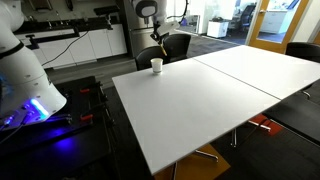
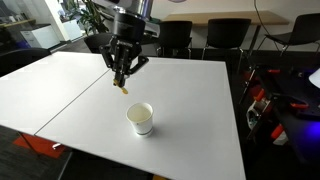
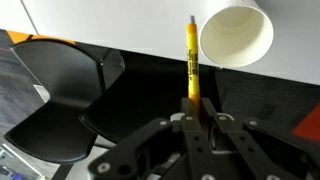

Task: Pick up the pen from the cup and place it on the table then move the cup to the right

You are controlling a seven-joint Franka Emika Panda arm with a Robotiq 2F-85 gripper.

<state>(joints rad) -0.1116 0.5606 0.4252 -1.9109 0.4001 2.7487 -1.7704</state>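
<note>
My gripper (image 2: 122,76) is shut on the pen (image 2: 124,89), a thin yellow stick with a dark tip that hangs down from the fingers above the white table (image 2: 190,85). In the wrist view the pen (image 3: 189,55) sticks out from between the closed fingers (image 3: 192,112), just beside the cup (image 3: 237,35). The small cream cup (image 2: 141,118) stands upright and empty near the table's edge, a short way from the gripper. It also shows in an exterior view (image 1: 157,65) near the table's (image 1: 210,95) far corner, with the gripper (image 1: 153,48) above and behind it.
A seam (image 1: 235,80) joins the two table tops. Black chairs (image 2: 175,38) stand along the far side, and one shows below the table edge in the wrist view (image 3: 60,100). A dark bench with equipment and blue light (image 1: 40,125) sits beside the table.
</note>
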